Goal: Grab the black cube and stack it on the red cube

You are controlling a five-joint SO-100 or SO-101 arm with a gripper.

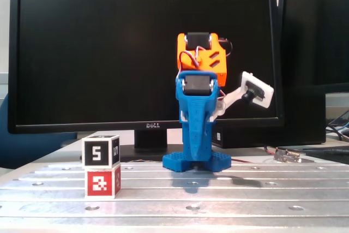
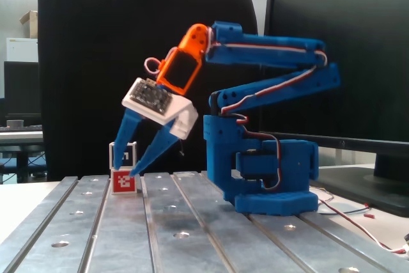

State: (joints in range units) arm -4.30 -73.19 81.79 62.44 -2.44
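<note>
The black cube with a white "5" sits squarely on top of the red cube at the left of the metal table in a fixed view. In the other fixed view the black cube and red cube show behind the gripper's fingers. My gripper has blue fingers that are spread open and hold nothing. It points down towards the table. In the front-on fixed view the gripper is at the centre, well to the right of the stack and apart from it.
The arm's blue base stands on the slotted aluminium table. A large black Dell monitor stands behind it. Loose wires and a small connector lie at the right rear.
</note>
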